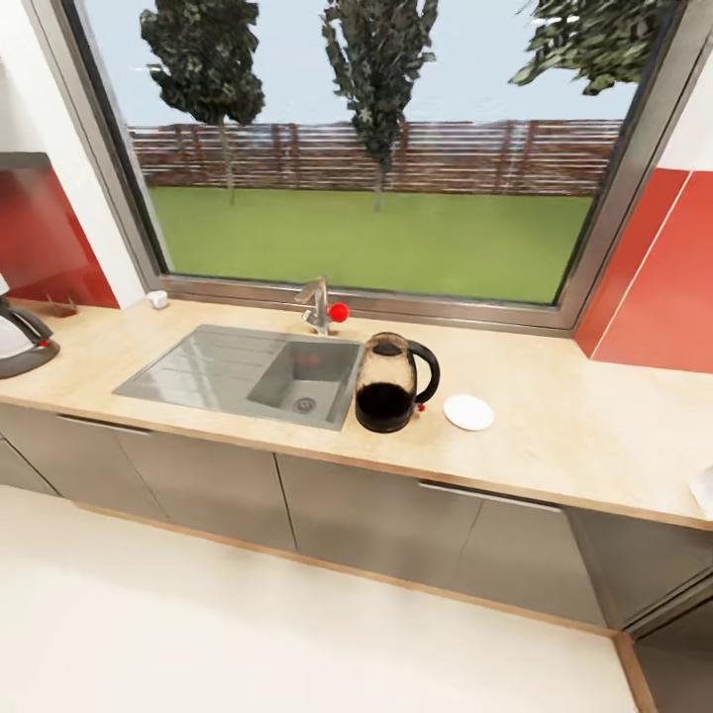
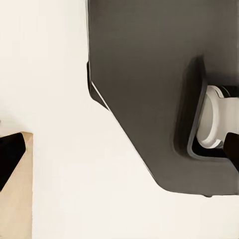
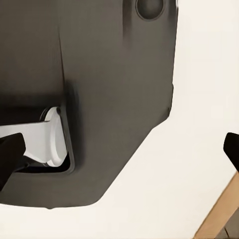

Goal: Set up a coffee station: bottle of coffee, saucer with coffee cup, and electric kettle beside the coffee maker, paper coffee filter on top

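In the head view the electric kettle (image 1: 394, 381), dark and glassy with a black handle, stands on the wooden countertop (image 1: 555, 426) just right of the sink. A white saucer (image 1: 468, 412) lies beside it. The coffee maker (image 1: 20, 340) is cut off at the counter's left edge. A small white cup-like object (image 1: 156, 298) sits by the window sill. My left gripper (image 2: 119, 154) and right gripper (image 3: 119, 152) hang over the floor and the robot's dark base, each open with the dark fingertips (image 2: 10, 154) (image 3: 231, 149) far apart and nothing between them.
A steel sink (image 1: 248, 371) with a faucet (image 1: 317, 305) is set into the counter below a large window. Grey cabinet doors (image 1: 376, 525) run under it. Something white (image 1: 703, 490) pokes in at the counter's right edge. The pale floor (image 1: 248, 634) lies between me and the cabinets.
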`<state>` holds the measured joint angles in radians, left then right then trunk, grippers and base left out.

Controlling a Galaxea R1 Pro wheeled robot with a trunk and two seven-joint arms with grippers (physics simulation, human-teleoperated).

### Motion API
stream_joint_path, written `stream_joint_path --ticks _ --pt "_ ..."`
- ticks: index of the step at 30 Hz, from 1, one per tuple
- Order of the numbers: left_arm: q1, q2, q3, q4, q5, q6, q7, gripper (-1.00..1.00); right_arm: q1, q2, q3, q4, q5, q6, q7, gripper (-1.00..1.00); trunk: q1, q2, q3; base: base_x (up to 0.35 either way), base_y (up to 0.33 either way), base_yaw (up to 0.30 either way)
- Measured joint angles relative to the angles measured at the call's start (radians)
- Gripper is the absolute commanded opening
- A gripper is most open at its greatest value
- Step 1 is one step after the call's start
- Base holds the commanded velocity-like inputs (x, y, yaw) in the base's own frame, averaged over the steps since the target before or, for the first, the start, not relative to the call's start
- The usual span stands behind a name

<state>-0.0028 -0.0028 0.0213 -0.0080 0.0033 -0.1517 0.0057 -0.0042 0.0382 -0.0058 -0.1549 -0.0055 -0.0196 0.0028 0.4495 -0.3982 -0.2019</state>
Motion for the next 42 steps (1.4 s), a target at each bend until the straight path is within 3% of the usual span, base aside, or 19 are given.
stream_joint_path --ticks 34,42 --pt "0.007 -0.003 -0.005 0.001 -0.003 -0.003 -0.003 1.0 0.0 0.0 0.002 0.0 0.0 -0.003 0.001 1.0 0.0 0.0 0.017 0.0 0.0 -0.29" --pt "0.007 -0.003 -0.003 0.001 0.0 -0.003 0.001 1.0 0.0 0.0 0.001 -0.002 0.0 -0.003 0.001 1.0 0.0 0.0 0.023 0.143 -0.075 -0.284"
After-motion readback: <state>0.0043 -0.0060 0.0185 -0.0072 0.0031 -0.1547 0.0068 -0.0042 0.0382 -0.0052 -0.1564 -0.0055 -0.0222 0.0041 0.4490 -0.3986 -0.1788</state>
